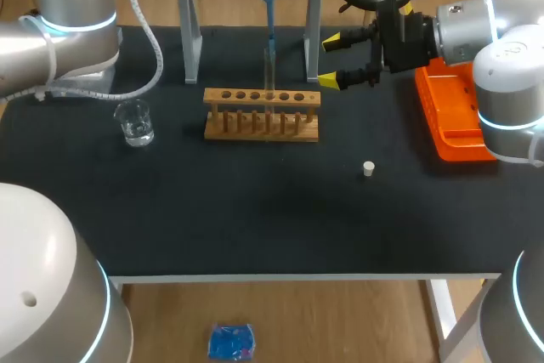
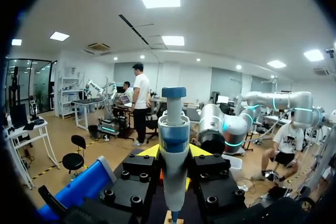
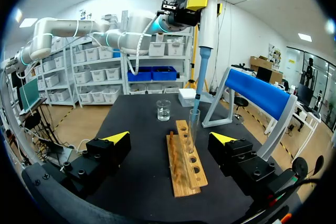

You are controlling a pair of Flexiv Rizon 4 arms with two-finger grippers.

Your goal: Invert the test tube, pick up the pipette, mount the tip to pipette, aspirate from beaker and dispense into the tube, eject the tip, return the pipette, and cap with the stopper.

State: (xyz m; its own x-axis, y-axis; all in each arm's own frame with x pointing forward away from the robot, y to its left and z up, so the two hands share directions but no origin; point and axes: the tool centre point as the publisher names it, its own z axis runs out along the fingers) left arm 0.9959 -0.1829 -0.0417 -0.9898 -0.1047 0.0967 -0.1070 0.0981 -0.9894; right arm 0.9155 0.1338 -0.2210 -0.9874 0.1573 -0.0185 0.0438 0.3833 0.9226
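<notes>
left jaws clamped on white-and-blue pipette (image 3: 208, 19), tip at clear glass tube's (image 3: 193, 128) mouth in light wooden rack (image 1: 262, 116); right jaws wide open, empty, near rack's right end.

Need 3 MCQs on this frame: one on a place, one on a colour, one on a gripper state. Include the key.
1. Where is the stopper?
A) in the rack
B) on the table, apart from the rack
C) in the left gripper

2. What colour is the tray?
A) orange
B) green
C) white

3. What state is the left gripper in?
A) open, empty
B) shut on the stopper
C) shut on the pipette

Key:
1B: it lies alone on the bare table.
2A: it is plainly orange in the head view.
3C: it clamps the pipette from two sides.
</notes>
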